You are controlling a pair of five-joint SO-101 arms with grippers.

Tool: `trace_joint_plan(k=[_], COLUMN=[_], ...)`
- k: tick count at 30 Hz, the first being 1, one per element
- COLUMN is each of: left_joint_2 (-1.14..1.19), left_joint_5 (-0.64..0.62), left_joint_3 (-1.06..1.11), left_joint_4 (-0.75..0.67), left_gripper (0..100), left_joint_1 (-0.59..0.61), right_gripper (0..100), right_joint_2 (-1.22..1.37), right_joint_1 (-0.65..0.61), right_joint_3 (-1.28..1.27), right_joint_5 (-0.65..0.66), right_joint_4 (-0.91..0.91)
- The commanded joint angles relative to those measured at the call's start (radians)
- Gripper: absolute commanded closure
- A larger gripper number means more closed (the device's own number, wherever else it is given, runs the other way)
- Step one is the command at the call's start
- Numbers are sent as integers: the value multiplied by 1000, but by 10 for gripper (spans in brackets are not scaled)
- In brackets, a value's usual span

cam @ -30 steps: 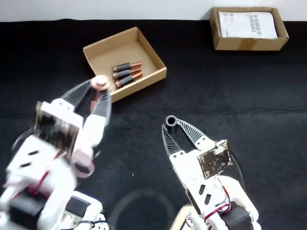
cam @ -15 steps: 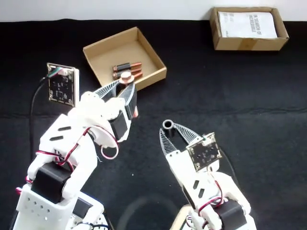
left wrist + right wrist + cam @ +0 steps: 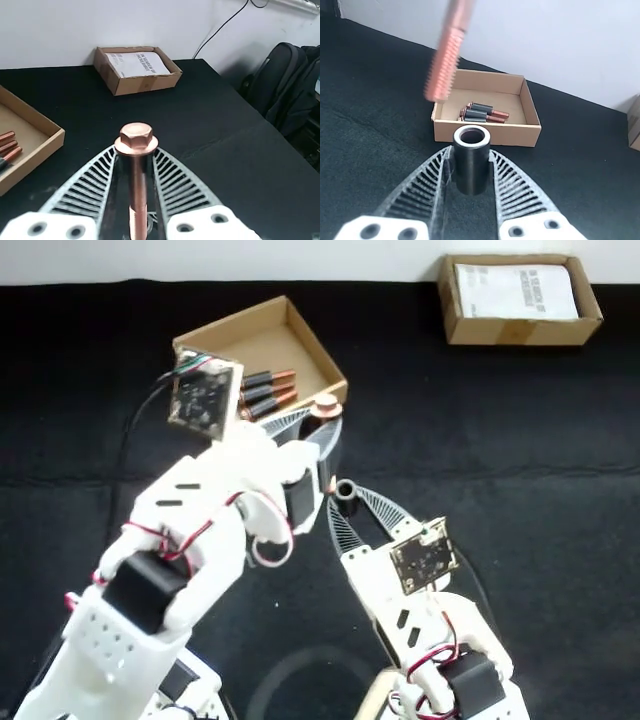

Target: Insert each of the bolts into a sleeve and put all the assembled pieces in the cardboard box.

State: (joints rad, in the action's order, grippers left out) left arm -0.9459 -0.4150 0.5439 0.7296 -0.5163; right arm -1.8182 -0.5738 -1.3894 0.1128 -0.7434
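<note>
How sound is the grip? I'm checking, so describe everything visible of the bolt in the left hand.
The bolt is copper-coloured metal, with a flanged hex head and a threaded shank. The left hand is shut on the shank, head past the fingers. Its tip hangs free near the sleeve in the right hand, not yet in it.

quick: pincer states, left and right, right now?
Left pincer: closed, holding a copper bolt.
Right pincer: closed, holding a black sleeve.
</note>
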Motion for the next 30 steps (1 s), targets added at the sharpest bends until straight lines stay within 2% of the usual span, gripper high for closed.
trace_joint_plan(k=[1, 6, 25, 30], left_joint_2=[31, 35, 2, -91], left_joint_5=[20, 51, 44, 46], left_joint_3=[10, 73, 248, 341], left_joint_4=[-112, -218, -216, -213], left_gripper=[991, 991, 991, 991], left_joint_1=[-8, -38, -54, -125], right_gripper=[991, 991, 991, 991], right_joint_2=[5, 5, 5, 5], right_joint_1=[-5, -1, 22, 68], right_joint_3=[2, 4, 13, 10], right_joint_5=[6, 6, 6, 8], right_joint_4=[24, 22, 19, 19])
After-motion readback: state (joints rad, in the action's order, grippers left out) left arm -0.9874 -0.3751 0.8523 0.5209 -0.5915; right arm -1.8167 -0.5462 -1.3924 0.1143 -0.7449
